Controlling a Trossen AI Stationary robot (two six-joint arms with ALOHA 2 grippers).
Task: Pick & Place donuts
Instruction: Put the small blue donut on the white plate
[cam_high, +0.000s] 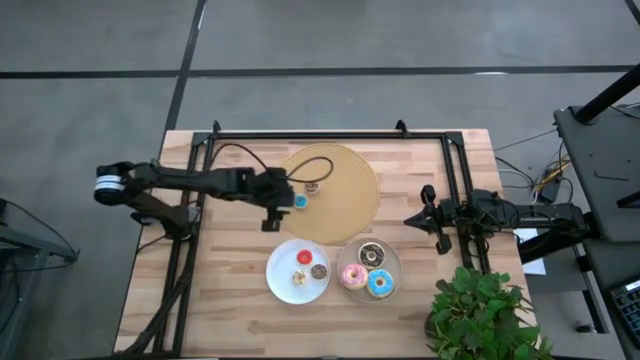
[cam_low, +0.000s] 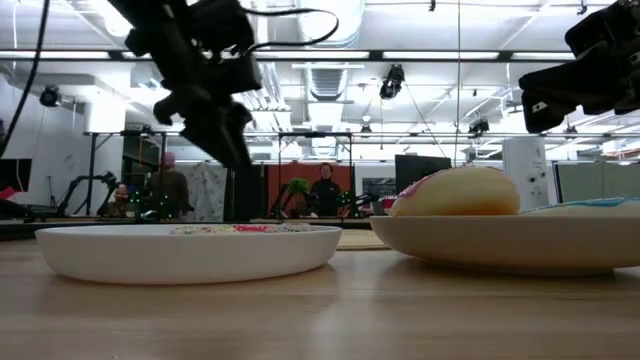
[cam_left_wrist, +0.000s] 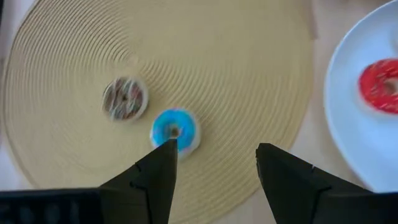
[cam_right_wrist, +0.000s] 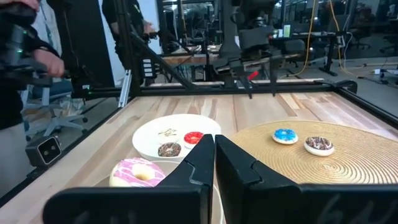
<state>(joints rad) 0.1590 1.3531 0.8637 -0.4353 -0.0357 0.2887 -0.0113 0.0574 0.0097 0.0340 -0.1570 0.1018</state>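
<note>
Left gripper (cam_left_wrist: 214, 155) hovers fingers spread over the tiny blue donut (cam_left_wrist: 175, 129) on the round mat (cam_high: 345, 205) toward the table's far edge, lining up a grab; right gripper (cam_right_wrist: 214, 149) waits clenched near the right edge.

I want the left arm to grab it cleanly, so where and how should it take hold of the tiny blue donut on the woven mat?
Grip the tiny blue donut across its outer rim, coming straight down from above. It lies flat on the woven mat, so only the rim gives opposing sides. The left tool is open just beside it; the brown sprinkled donut lies apart, probably leaving finger room.
</note>
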